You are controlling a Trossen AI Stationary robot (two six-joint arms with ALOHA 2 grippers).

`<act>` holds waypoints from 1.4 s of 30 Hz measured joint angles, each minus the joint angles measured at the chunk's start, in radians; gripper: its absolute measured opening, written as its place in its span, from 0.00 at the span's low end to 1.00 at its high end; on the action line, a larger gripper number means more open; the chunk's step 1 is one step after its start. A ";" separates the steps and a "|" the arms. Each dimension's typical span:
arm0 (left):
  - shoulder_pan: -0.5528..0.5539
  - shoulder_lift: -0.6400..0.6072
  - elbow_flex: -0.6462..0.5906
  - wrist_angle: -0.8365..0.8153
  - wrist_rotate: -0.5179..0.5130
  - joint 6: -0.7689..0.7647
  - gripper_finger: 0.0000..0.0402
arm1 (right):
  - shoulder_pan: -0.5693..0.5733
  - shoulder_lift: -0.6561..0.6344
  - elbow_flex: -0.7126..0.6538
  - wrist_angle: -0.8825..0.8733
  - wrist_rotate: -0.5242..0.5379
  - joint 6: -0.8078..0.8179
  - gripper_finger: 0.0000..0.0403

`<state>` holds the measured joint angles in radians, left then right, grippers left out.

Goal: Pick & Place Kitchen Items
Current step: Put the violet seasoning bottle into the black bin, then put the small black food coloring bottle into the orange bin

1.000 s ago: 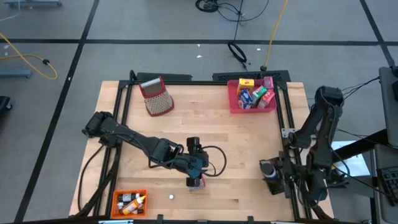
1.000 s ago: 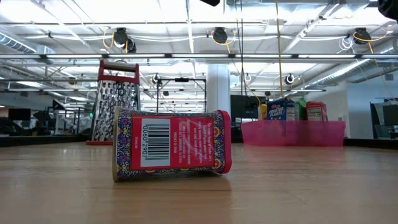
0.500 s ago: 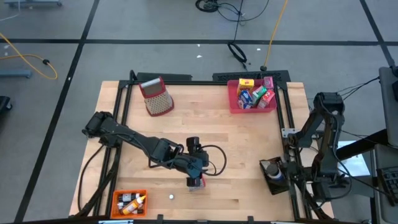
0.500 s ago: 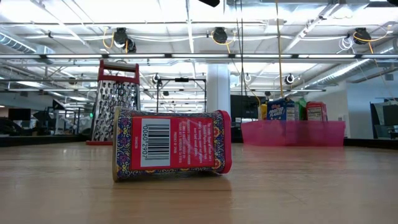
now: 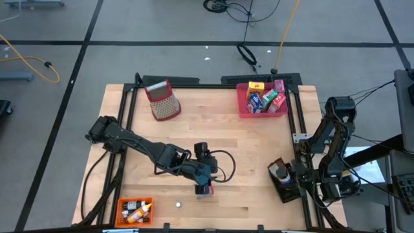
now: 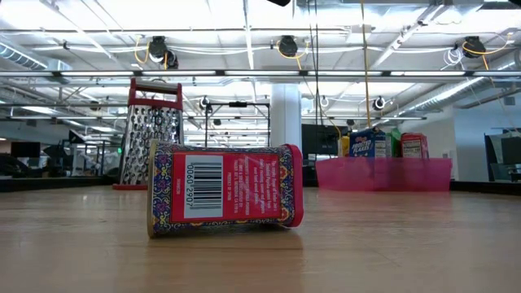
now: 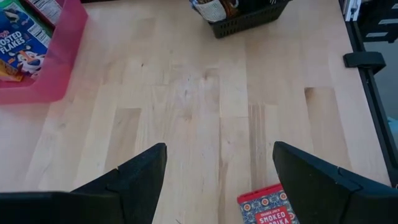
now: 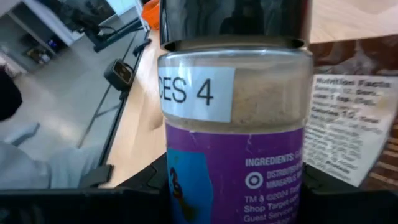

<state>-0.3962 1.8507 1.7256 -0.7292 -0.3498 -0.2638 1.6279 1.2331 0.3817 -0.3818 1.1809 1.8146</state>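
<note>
A red spice tin lies on its side on the table near the front edge; it fills the middle of the low view. My left gripper hangs open well above it, and the tin shows below its fingers, untouched. My right gripper is at the table's right edge over a black basket, shut on a spice jar with a purple label and a black cap. A pink tray of packets stands at the far right. My right gripper pinches the jar's purple-labelled body between its two fingers, one on each side. The black cap stands clear of the fingers. Whether the jar rests in the black basket or hangs above it, I cannot tell.
A red-topped grater stands at the far left. An orange tray with small items sits at the near left corner, and a tiny white piece lies beside it. A brown packet shows behind the jar. Bare wood lies mid-table.
My right gripper has sunk with the jar toward the black basket at the table's right edge, and its wrist has rolled. The red tin has stayed where it was.
</note>
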 joint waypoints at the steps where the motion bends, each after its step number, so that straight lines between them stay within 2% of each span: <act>1: 0.000 0.000 0.000 0.000 0.000 0.000 0.74 | 0.000 0.000 -0.005 0.021 0.000 -0.027 0.39; 5: 0.000 0.000 0.000 0.000 0.000 0.000 0.74 | 0.000 0.000 -0.015 0.096 -0.002 -0.080 0.39; 11: 0.003 0.000 0.000 0.001 0.000 0.003 0.74 | -0.001 0.000 -0.029 0.134 -0.002 -0.092 0.56; 15: 0.003 0.000 0.000 0.001 0.000 0.004 0.74 | -0.001 -0.001 -0.029 0.136 0.007 -0.096 0.64; 25: 0.003 0.000 0.000 0.001 0.000 0.006 0.74 | -0.001 -0.034 -0.030 0.147 0.043 -0.134 0.67; 34: 0.003 0.000 0.000 0.001 0.000 0.006 0.74 | -0.007 -0.166 -0.030 0.361 0.058 -0.520 0.65; 42: 0.003 0.000 0.000 0.000 0.000 -0.002 0.74 | -0.069 -0.262 -0.030 0.590 0.080 -0.918 0.65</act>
<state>-0.3931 1.8511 1.7252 -0.7289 -0.3500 -0.2657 1.5586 0.9715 0.3519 0.2081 1.2607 0.8968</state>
